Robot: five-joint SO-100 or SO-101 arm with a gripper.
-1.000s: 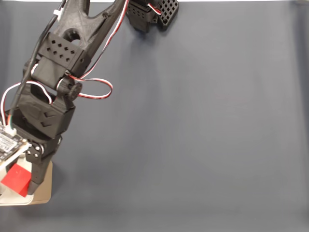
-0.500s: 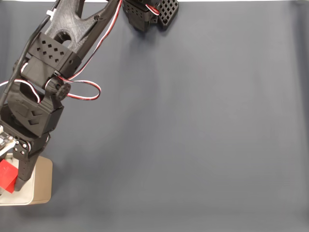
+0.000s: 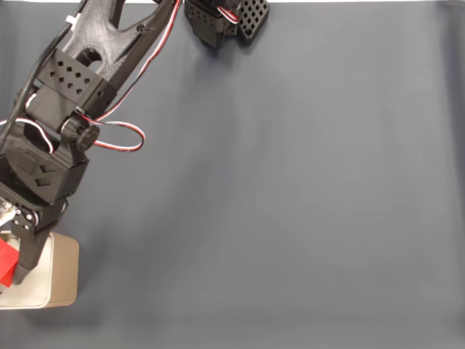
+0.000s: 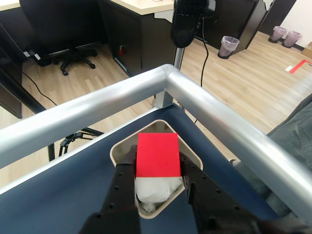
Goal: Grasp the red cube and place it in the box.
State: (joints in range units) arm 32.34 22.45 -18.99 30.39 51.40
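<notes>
The red cube (image 4: 157, 154) is pinched between my black fingers, with my gripper (image 4: 157, 171) shut on it, held over the box's (image 4: 190, 148) white-lined inside. In the fixed view the red cube (image 3: 6, 260) shows at the far left edge, above the beige box (image 3: 62, 269) at the table's lower left corner. My gripper (image 3: 9, 263) hangs from the black arm, which slants down from the top of that view. One black finger (image 3: 27, 251) lies along the cube's right side.
A silver metal rail (image 4: 209, 112) frames the table corner just beyond the box. The dark blue-grey table top (image 3: 290, 196) stretches open to the right of the arm. The arm's base (image 3: 225, 18) sits at the top edge. Office floor and a chair (image 4: 63, 29) lie outside the rail.
The arm has swung further left over the last second, carrying the red cube from above the box's middle toward the view's left edge. The gripper stays shut on it.
</notes>
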